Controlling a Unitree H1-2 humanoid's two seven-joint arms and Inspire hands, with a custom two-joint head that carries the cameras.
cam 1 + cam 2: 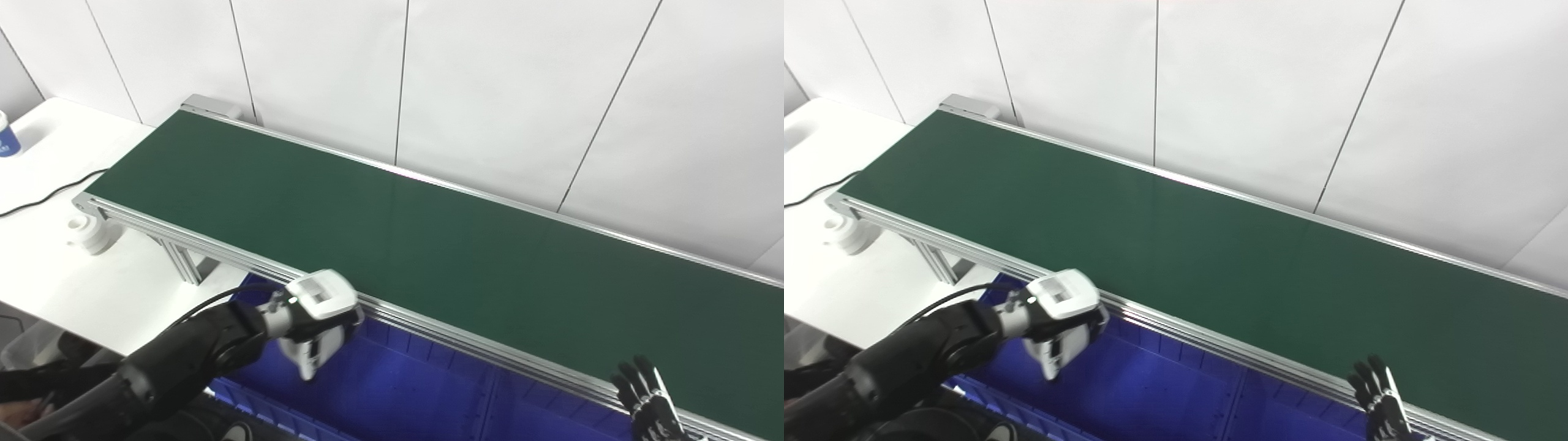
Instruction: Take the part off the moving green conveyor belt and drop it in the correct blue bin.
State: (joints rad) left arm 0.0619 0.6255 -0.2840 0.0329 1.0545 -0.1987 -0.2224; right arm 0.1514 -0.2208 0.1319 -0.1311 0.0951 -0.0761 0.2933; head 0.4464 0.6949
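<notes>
The green conveyor belt [429, 245] runs from upper left to lower right, and no part shows on it. My left hand [318, 321] hangs just in front of the belt's near rail, over the left blue bin [380, 392], with its white back up and its fingers curled downward. I cannot tell whether it holds anything. My right hand [649, 398] is at the bottom right by the near rail, with its dark fingers spread upward and empty.
A second blue bin [539, 416] sits to the right of the first, under the rail. A white table [79, 282] on the left carries a white round part [92, 233], a black cable [49, 196] and a blue cup [7, 142]. White wall panels stand behind the belt.
</notes>
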